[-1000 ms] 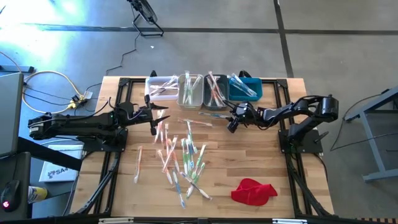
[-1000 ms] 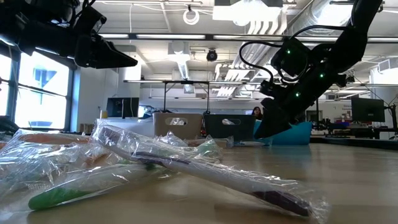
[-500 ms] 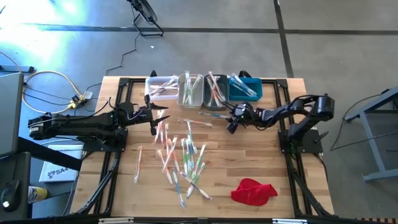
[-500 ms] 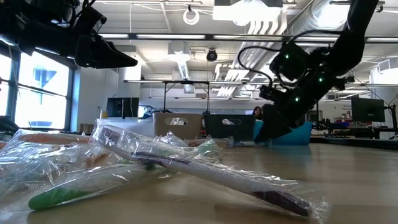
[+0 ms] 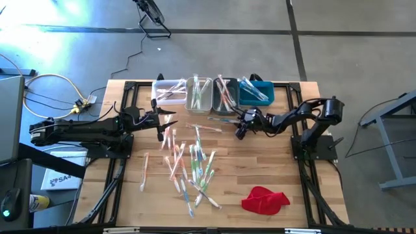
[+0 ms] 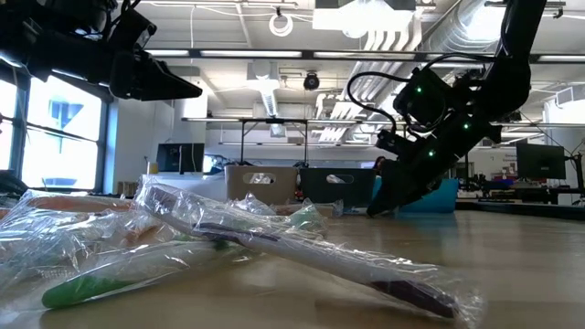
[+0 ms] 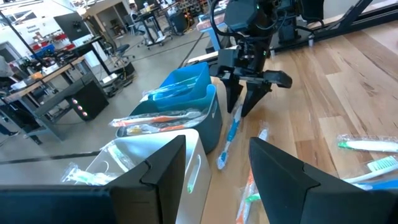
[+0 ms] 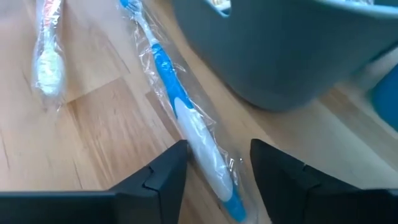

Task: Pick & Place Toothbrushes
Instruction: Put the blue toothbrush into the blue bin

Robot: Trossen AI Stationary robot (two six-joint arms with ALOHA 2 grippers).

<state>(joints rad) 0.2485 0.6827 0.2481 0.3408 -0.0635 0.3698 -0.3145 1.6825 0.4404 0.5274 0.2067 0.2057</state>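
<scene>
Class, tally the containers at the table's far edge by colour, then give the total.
White bin: 1
Beige bin: 1
Grey bin: 1
Blue bin: 1
Total: 4

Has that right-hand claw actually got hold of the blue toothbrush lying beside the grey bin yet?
Apart. In the right wrist view, the right gripper has an open finger on each side of the blue toothbrush, with wood showing between each finger and it, next to the grey bin.

Two dark jointed arms, black cable loops, green lights, angular fingers.
</scene>
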